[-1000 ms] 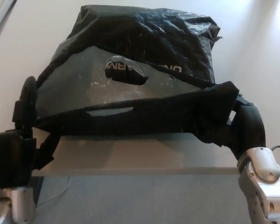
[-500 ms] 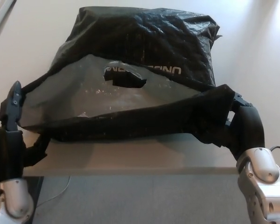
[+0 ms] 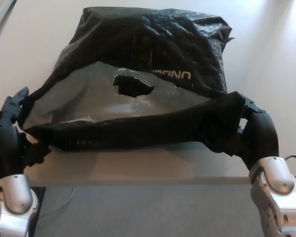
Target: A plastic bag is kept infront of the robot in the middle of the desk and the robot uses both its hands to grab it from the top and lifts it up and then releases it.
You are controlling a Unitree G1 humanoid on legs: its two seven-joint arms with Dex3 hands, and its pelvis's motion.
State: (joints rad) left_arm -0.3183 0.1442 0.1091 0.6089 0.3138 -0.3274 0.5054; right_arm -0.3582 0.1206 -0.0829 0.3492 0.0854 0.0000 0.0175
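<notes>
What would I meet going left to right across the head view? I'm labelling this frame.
Left robot hand → black plastic bag with its handle cut-out → right robot hand, all above the pale desk.

A pale, off-white tabletop (image 3: 138,165) is carrying the load, its near edge running straight across the lower part of the head view. A black plastic bag (image 3: 153,44) is sitting on it at the middle, its crumpled far body resting on the surface toward the far side. Bare surface is showing to the left, to the right and along the near edge. Below that edge, grey floor (image 3: 148,212) is showing.
</notes>
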